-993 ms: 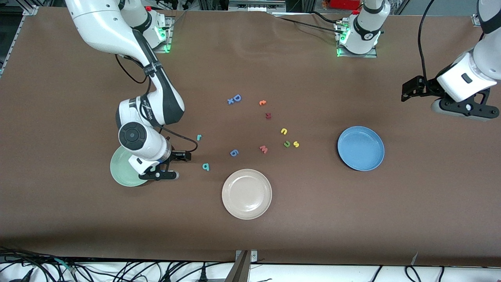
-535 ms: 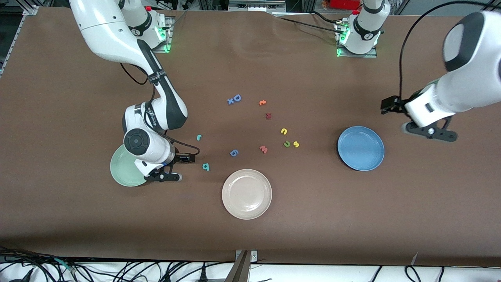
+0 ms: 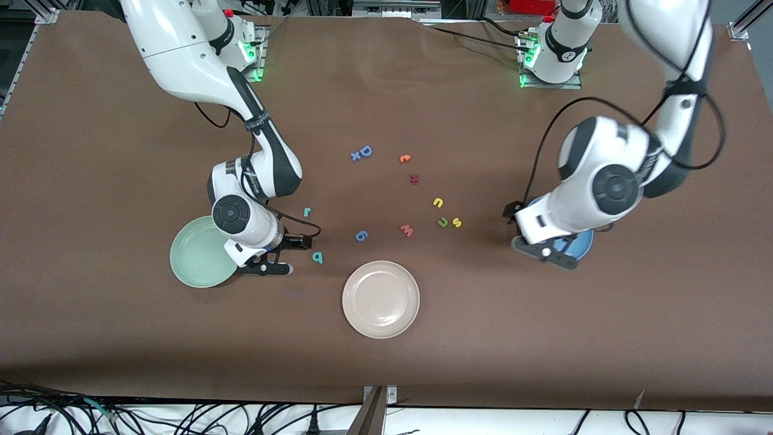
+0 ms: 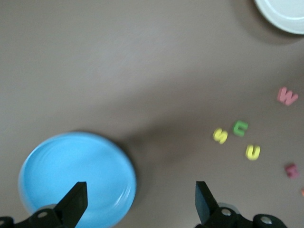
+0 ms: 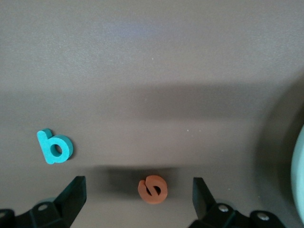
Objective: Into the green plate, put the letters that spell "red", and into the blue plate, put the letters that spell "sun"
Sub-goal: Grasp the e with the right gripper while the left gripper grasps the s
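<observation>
My right gripper is low over the table between the green plate and the teal "d". It is open, and the orange "e" lies on the table between its fingers, untouched. The front view hides that "e". The teal "r" lies farther from the front camera. My left gripper hangs open and empty over the rim of the blue plate, on the letters' side. The yellow "s", olive "u" and yellow "n" lie on the table near it.
A beige-white plate sits nearest the front camera. Other letters lie mid-table: a salmon "w", a blue "6", a blue "D", an orange "c" shape and a dark red letter.
The left arm has swung in from its end of the table to over the blue plate's rim. The right gripper has shifted off the green plate toward the teal "d". Both stayed open.
</observation>
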You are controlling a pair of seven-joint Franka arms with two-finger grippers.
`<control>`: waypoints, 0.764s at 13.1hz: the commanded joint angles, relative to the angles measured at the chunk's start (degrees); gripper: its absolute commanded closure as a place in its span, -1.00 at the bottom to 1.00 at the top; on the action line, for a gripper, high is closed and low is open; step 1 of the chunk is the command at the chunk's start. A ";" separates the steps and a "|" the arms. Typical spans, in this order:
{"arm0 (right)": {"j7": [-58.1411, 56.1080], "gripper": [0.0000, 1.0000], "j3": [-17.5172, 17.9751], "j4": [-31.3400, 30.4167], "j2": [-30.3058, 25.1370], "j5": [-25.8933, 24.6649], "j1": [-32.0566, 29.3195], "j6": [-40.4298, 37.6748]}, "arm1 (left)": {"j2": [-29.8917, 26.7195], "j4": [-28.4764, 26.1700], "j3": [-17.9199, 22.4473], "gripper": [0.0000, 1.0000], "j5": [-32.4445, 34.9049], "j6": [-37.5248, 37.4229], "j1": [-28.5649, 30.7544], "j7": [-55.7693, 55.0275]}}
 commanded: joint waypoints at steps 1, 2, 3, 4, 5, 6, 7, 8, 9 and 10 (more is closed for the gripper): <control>0.27 -0.97 -0.24 -1.46 -0.54 0.80 0.14 2.24 | 3.53 1.25 -1.63 -1.00 -1.03 3.01 -2.02 3.89; 0.19 -0.90 -0.24 -1.46 -0.45 0.62 0.14 2.33 | 4.06 0.82 -3.64 -1.00 -1.03 3.71 -1.93 4.07; 0.19 -0.88 -0.24 -1.46 -0.37 0.62 0.14 2.51 | 4.59 0.38 -4.97 -1.00 -0.94 5.02 -2.02 4.16; 0.19 -0.84 -0.24 -1.46 -0.37 0.53 0.14 2.59 | 5.03 -0.50 -6.02 -1.00 -0.59 6.78 -2.11 4.34; 0.19 -0.76 -0.24 -1.55 -0.10 0.53 0.14 2.60 | 5.03 -2.42 -6.56 -1.00 -0.24 8.79 -2.37 4.95; 0.19 -0.70 -0.24 -1.64 -0.01 0.45 0.14 2.60 | 5.03 -4.18 -6.56 -1.00 -0.15 10.73 -2.29 7.39; 0.10 -0.62 -0.24 -1.81 -0.01 0.45 0.14 2.60 | 5.12 -5.16 -6.56 -1.00 -0.15 12.05 -2.28 10.46; 0.10 -0.61 -0.24 -2.16 -0.01 0.27 0.14 2.60 | 5.64 -6.04 -6.56 -0.99 -0.15 14.16 -2.20 12.06; 0.01 -0.53 -0.33 -2.34 -0.01 0.18 0.14 2.60 | 5.91 -8.22 -6.56 -0.99 -0.15 18.27 -2.37 12.25; 0.01 -0.53 -0.33 -2.78 -0.01 0.18 0.14 2.60 | 5.82 -11.64 -6.56 -0.99 -0.15 23.35 -2.37 12.25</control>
